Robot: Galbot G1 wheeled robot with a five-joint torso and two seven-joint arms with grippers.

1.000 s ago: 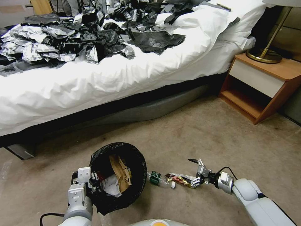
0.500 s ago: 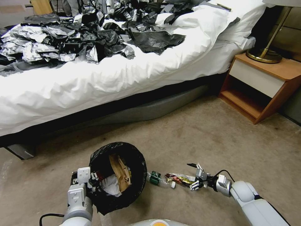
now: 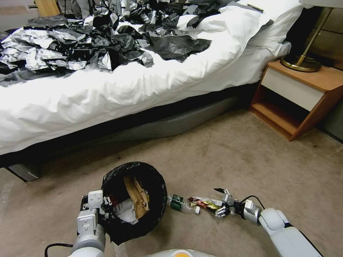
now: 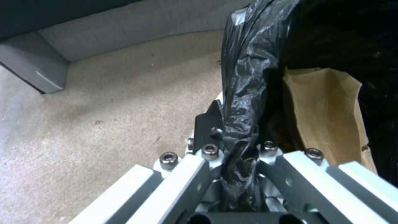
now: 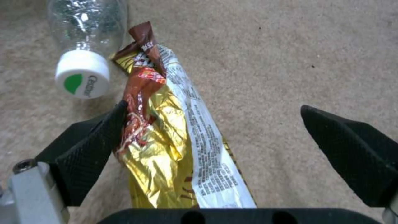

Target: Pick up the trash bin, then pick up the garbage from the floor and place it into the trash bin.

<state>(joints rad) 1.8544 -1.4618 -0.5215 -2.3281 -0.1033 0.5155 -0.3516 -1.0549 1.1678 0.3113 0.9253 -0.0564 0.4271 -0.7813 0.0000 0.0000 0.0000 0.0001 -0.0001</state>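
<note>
The trash bin (image 3: pixel 136 165), lined with a black bag (image 4: pixel 244 93), is held at its left rim by my left gripper (image 3: pixel 105 207), which is shut on the liner and rim (image 4: pixel 238 146). A brown paper bag (image 4: pixel 327 115), white tissue (image 3: pixel 125 210) and other litter lie inside. On the carpet to the bin's right lie a green-labelled clear bottle (image 3: pixel 177 202) with a white cap (image 5: pixel 83 77) and a yellow-brown snack wrapper (image 3: pixel 204 204). My right gripper (image 3: pixel 220 202) is down at the floor, open. The wrapper (image 5: pixel 166 143) lies between its fingers, against one pad (image 5: pixel 93 146).
A bed with a white duvet (image 3: pixel 118 96) and heaped black-and-silver foil sheets (image 3: pixel 93 43) fills the back. Its dark base (image 3: pixel 168 125) runs along the carpet. A wooden nightstand (image 3: pixel 296 100) with a lamp base (image 3: pixel 300 62) stands at the right. Bare carpet (image 3: pixel 257 160) lies ahead right.
My right gripper has sunk lower and drawn nearer, its open fingers now straddling the wrapper's end. The left gripper and bin have not moved.
</note>
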